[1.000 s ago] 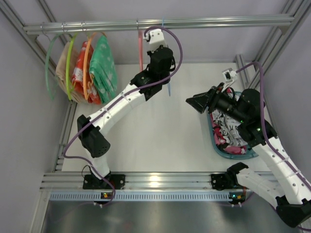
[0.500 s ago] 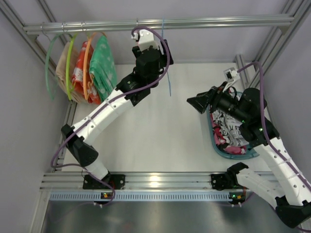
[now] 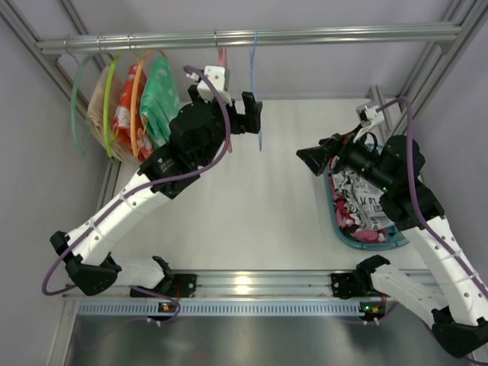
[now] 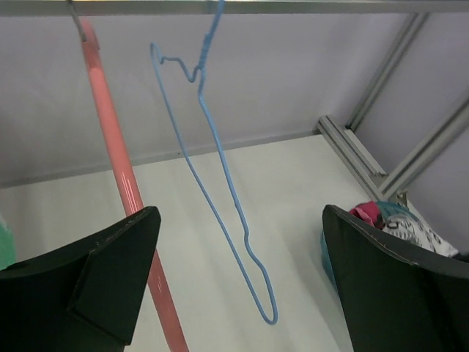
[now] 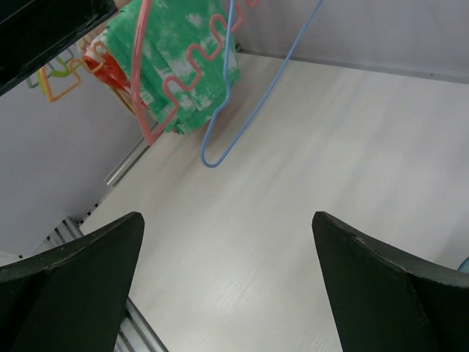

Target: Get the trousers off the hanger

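The light-blue hanger (image 3: 257,84) hangs bare from the top rail; its thin wire frame (image 4: 218,150) dangles free over the table, and its lower loop (image 5: 211,164) shows in the right wrist view. The trousers (image 3: 360,192), white with black newsprint, lie in the teal basket (image 3: 336,221) at the right, and a corner of the trousers (image 4: 410,235) shows in the left wrist view. My left gripper (image 3: 242,120) stands open just left of the hanger, touching nothing. My right gripper (image 3: 307,158) is open near the basket, with nothing between its fingers.
A salmon-pink hanger (image 3: 222,61) hangs just left of the blue one. Further left on the rail (image 3: 343,34) hang a green garment (image 3: 162,107), red-patterned clothes and green, yellow-green and orange hangers (image 3: 110,99). Red-pink clothes (image 3: 349,219) share the basket.
My left gripper has opened wide and drawn back to the left of the blue hanger, which now hangs free. My right gripper has opened wider and barely moved.
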`<state>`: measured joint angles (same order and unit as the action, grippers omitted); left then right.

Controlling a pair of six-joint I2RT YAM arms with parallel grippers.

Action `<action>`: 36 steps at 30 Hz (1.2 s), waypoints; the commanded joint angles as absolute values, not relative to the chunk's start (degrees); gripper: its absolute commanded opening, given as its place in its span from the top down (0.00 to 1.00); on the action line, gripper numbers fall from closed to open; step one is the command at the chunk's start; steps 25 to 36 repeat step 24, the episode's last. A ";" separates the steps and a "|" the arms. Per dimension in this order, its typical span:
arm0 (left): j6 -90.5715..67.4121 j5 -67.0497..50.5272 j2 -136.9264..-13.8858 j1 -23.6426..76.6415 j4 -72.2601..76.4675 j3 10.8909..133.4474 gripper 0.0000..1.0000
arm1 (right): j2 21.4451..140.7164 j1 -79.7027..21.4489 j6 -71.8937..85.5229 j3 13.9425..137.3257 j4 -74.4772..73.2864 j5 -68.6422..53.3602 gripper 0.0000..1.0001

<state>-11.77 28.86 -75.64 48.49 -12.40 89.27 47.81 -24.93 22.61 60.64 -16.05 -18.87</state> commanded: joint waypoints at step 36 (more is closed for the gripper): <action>10.81 27.52 -48.43 34.46 -28.12 73.83 0.01 | 47.72 -21.10 11.07 63.89 -19.42 -14.15 0.01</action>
